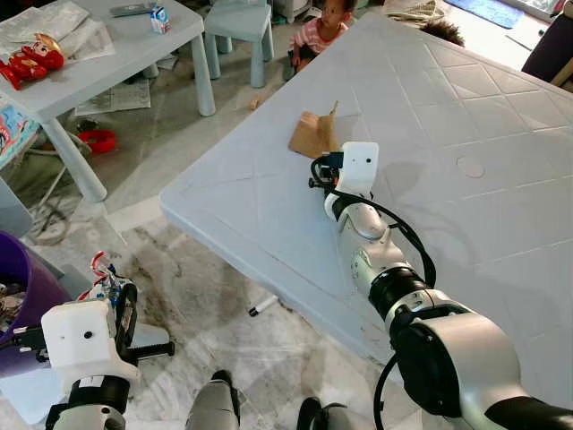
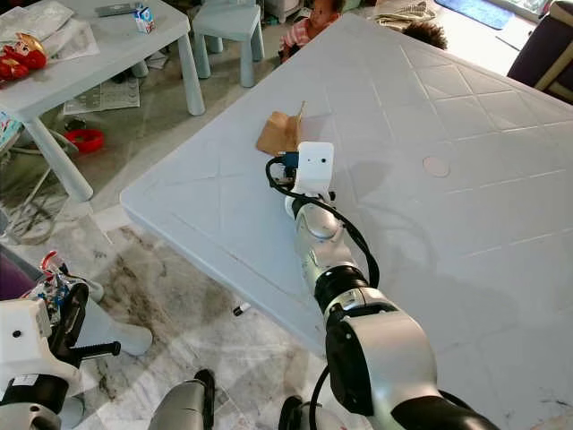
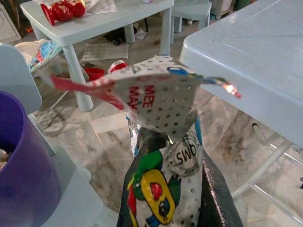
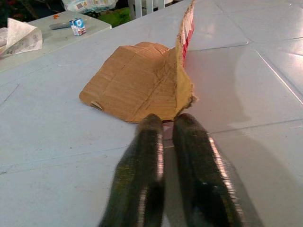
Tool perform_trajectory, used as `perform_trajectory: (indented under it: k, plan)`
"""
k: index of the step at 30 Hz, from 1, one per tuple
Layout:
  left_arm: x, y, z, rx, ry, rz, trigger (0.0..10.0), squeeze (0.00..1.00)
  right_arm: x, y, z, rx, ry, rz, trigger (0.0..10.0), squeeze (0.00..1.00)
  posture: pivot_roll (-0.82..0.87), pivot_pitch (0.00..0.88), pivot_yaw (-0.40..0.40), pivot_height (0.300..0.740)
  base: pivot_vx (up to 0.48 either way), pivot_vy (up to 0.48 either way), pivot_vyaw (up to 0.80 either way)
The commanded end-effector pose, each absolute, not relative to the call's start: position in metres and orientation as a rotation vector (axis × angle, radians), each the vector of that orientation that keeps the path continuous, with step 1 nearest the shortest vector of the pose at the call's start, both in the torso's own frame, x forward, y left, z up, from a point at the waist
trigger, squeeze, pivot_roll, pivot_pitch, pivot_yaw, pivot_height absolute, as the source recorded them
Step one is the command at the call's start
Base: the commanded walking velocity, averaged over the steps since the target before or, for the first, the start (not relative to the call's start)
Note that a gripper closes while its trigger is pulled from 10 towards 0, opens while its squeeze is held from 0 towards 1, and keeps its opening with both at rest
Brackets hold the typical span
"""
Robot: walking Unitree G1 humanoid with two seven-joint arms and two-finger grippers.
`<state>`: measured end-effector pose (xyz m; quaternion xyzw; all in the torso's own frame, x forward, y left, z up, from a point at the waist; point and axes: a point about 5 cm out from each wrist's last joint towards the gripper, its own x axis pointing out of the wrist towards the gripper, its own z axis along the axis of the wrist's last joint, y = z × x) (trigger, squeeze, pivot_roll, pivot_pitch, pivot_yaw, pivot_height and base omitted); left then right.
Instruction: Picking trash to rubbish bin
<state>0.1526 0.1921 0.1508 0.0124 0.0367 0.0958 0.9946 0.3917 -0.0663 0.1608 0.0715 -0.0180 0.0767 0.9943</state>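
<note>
A big pale-blue plastic table (image 1: 466, 116) fills the right of the head views, and everything else sits around it. Off its far left corner stands a smaller white table (image 1: 107, 63) carrying a red toy (image 1: 31, 58) and a small carton (image 1: 160, 18), with a matching stool (image 1: 240, 27) beside it; a person sits on the floor at the big table's far edge. Off the big table's near left corner a purple rubbish bin (image 1: 22, 296) rests on a pale-blue chair. Near the big table's left edge, on the tabletop, lies a torn piece of brown cardboard (image 4: 137, 87), one flap standing up. The right gripper (image 4: 168, 123) reaches across the tabletop, its fingers nearly together with their tips touching the cardboard's near edge, gripping nothing. The left gripper (image 3: 165, 156), low beside the bin, is clamped on a crumpled printed wrapper (image 3: 156, 99).
</note>
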Motion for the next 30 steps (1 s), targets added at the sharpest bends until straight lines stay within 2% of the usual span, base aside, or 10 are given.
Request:
perform_trajectory:
  k: [1,14,15,17,18,19,20,30]
  plan:
    - [0.15,0.192,0.153,0.025,0.072,0.196,0.0,0.0,0.387,-0.068,0.142,0.147,0.047,0.142,0.0,0.0,0.5,0.262,-0.123,0.74,0.0,0.0,0.0]
    - [0.165,0.193,0.158,0.024,0.022,0.227,0.0,0.0,0.39,-0.08,0.148,0.1,-0.001,0.148,0.0,0.0,0.46,0.23,-0.126,0.74,0.0,0.0,0.0]
    - [0.169,0.191,0.16,0.015,0.007,0.219,0.0,0.0,0.39,-0.083,0.147,0.089,-0.004,0.149,4.4,0.0,0.45,0.222,-0.127,0.74,0.0,0.0,0.0]
    - [0.171,0.19,0.16,0.007,-0.003,0.216,0.0,0.0,0.39,-0.084,0.147,0.085,-0.005,0.147,4.4,0.0,0.45,0.222,-0.127,0.74,0.0,0.0,0.0]
    - [0.173,0.189,0.161,0.006,-0.007,0.211,0.0,0.0,0.39,-0.085,0.147,0.09,-0.009,0.153,10.0,0.73,0.44,0.212,-0.127,0.74,0.0,0.0,0.0]
    - [0.173,0.189,0.161,0.006,-0.007,0.211,0.0,0.0,0.39,-0.085,0.147,0.09,-0.009,0.153,10.0,0.73,0.44,0.212,-0.127,0.74,0.0,0.0,0.0]
    - [0.179,0.187,0.162,0.005,-0.019,0.196,0.0,0.0,0.389,-0.087,0.148,0.087,-0.029,0.168,10.0,1.0,0.42,0.201,-0.129,0.74,0.0,0.0,0.0]
    - [0.202,0.179,0.162,-0.018,-0.058,0.155,0.0,0.0,0.388,-0.099,0.15,0.09,-0.076,0.192,10.0,1.0,0.35,0.141,-0.133,0.74,0.0,0.0,0.0]
